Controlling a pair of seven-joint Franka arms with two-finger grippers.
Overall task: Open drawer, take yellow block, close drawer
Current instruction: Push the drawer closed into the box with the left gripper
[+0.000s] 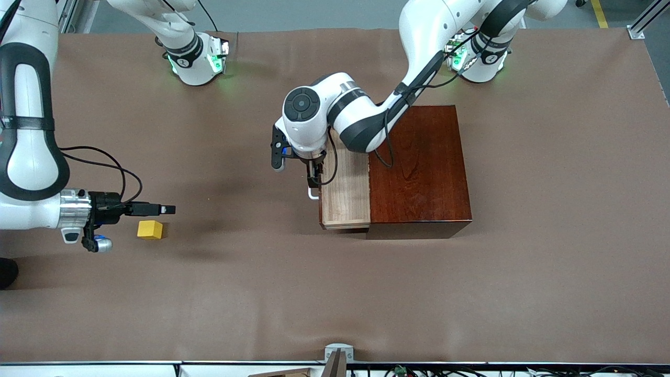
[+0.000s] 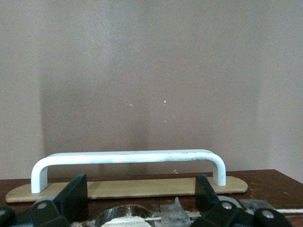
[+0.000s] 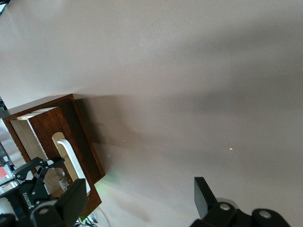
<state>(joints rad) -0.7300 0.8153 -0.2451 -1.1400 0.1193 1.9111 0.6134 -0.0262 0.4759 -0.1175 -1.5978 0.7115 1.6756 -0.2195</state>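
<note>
The drawer (image 1: 345, 196) of pale wood stands partly pulled out of the dark reddish-brown box (image 1: 421, 167). Its white bar handle (image 1: 312, 195) also shows in the left wrist view (image 2: 128, 158). My left gripper (image 1: 313, 180) is at the handle, open, with its fingers (image 2: 71, 194) wide apart and nothing between them. The yellow block (image 1: 150, 229) lies on the brown table toward the right arm's end, out of the drawer. My right gripper (image 1: 167, 209) is open and empty beside the block. The right wrist view shows the drawer (image 3: 45, 137) but not the block.
A brown cloth (image 1: 335, 293) covers the whole table. The two arm bases (image 1: 196, 60) stand along the edge farthest from the front camera. A small bracket (image 1: 337, 353) sits at the nearest table edge.
</note>
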